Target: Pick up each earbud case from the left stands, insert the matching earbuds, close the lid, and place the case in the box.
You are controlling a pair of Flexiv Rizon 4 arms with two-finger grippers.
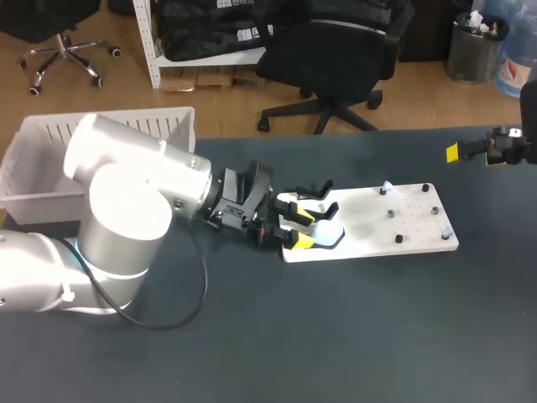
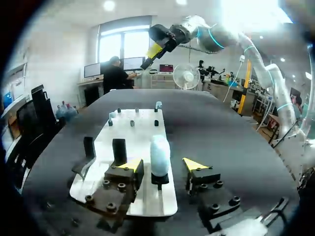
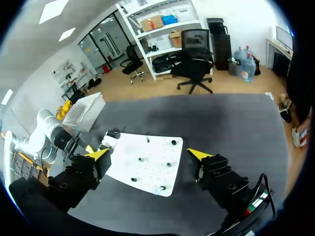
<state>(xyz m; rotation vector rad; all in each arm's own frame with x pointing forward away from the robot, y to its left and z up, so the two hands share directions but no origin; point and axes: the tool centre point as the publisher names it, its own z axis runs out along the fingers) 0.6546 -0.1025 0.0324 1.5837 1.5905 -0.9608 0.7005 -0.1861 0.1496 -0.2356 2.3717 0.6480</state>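
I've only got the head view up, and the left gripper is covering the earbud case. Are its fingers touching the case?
Observer: No. The left wrist view shows the earbud case upright on its black stand, between the fingers of the left gripper, with a gap on each side.
Operator: And the right gripper? It's tiny at the edge of my view.
Observer: The right wrist view shows the right gripper open and holding nothing, with the white board ahead of it.
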